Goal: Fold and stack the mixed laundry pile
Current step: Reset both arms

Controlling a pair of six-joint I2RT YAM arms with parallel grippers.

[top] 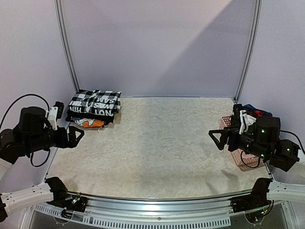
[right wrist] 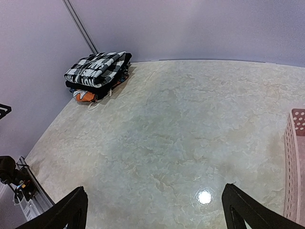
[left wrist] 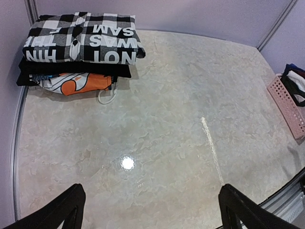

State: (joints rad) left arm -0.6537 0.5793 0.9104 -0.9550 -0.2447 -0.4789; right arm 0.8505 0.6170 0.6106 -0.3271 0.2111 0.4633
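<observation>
Pale marbled surface (top: pixel 157 152), folded stack (top: pixel 94 108) in far-left corner.
Both jaws wide open, empty; leftover clothes (left wrist: pixel 294 78) in pink basket (left wrist: pixel 286 102) (half hidden by right arm (top: pixel 274 143)), liable to tip it if snagged.

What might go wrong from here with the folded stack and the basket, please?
1. The white loop hanging out of the folded stack might snag the left tool when it places the next piece.
2. The pink basket sits at the right edge of the table; tugging garments out could drag or tip it.
</observation>
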